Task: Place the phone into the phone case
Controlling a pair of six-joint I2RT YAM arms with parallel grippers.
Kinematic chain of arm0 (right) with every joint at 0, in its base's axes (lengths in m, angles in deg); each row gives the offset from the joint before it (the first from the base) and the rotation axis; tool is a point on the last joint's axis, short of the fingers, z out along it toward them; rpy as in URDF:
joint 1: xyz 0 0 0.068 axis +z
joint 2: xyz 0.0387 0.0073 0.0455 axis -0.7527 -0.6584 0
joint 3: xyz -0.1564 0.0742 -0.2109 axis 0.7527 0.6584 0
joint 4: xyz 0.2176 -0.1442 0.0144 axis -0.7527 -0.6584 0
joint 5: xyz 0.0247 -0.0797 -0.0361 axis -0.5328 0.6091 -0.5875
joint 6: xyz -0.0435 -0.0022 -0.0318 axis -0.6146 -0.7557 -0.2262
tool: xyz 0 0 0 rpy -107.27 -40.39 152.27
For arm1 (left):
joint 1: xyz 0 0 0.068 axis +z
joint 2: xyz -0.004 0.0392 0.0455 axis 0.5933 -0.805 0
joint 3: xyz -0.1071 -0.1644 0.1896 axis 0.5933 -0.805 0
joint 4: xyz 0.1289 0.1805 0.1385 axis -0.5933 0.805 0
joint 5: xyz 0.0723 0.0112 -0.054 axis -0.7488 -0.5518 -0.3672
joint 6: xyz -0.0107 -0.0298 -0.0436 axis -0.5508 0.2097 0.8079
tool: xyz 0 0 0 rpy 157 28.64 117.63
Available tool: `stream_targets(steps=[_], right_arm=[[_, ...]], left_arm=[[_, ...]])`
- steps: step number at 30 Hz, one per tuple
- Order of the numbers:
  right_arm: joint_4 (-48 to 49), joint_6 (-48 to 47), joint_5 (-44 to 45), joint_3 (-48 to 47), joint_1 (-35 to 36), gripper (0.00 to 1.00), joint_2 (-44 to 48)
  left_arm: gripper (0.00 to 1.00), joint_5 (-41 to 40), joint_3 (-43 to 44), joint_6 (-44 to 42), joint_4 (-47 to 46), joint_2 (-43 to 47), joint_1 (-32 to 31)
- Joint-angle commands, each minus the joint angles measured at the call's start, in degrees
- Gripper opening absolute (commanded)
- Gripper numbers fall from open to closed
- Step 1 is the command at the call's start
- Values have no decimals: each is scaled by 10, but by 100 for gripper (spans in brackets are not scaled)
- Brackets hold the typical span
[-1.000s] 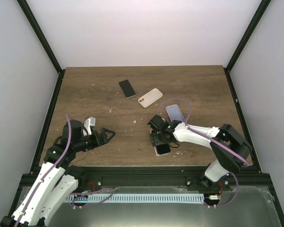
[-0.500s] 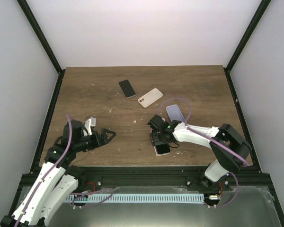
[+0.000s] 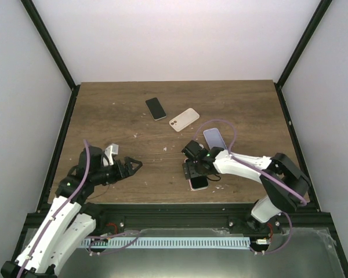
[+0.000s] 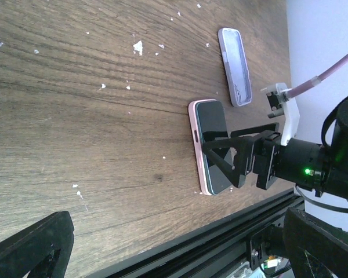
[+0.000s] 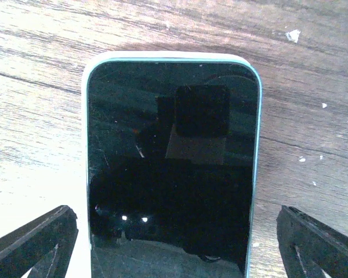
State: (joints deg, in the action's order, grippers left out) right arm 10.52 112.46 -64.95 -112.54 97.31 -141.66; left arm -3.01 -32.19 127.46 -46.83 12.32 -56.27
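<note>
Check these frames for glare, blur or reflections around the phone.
Right wrist: the phone screen mirrors a dark square shape, and the table at lower left is washed out. Left wrist: sharp across the wood grain, no glare. Top external: even, soft light, only faint shadows.

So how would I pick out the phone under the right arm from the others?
Look at the near edge of the wooden table, just right of centre, where the right arm's end effector hovers open. The phone lies flat beneath it, screen up. It alone has a dark screen framed by a pale rim, and sits nearest the arms.
</note>
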Motion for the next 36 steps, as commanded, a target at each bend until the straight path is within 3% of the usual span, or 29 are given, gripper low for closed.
stream_targets(steps=[1, 6, 12, 23, 28, 36], right_arm=[[-12, -2, 6, -13, -8, 95, 27], [5, -11, -28, 18, -32, 92, 58], [38, -19, -74, 63, -69, 76, 89], [79, -17, -127, 92, -74, 62, 67], [104, 5, -162, 101, -73, 57, 53], [149, 86, -226, 102, -55, 50, 41]], left_arm=[[100, 6, 2, -5, -10, 0, -1], [100, 7, -2, -3, -15, -6, -6], [96, 15, -10, 3, -34, -16, -14], [87, 25, -22, 16, -68, -36, -29], [81, 27, -33, 30, -93, -45, -44], [79, -23, -33, 53, -130, -85, -113]])
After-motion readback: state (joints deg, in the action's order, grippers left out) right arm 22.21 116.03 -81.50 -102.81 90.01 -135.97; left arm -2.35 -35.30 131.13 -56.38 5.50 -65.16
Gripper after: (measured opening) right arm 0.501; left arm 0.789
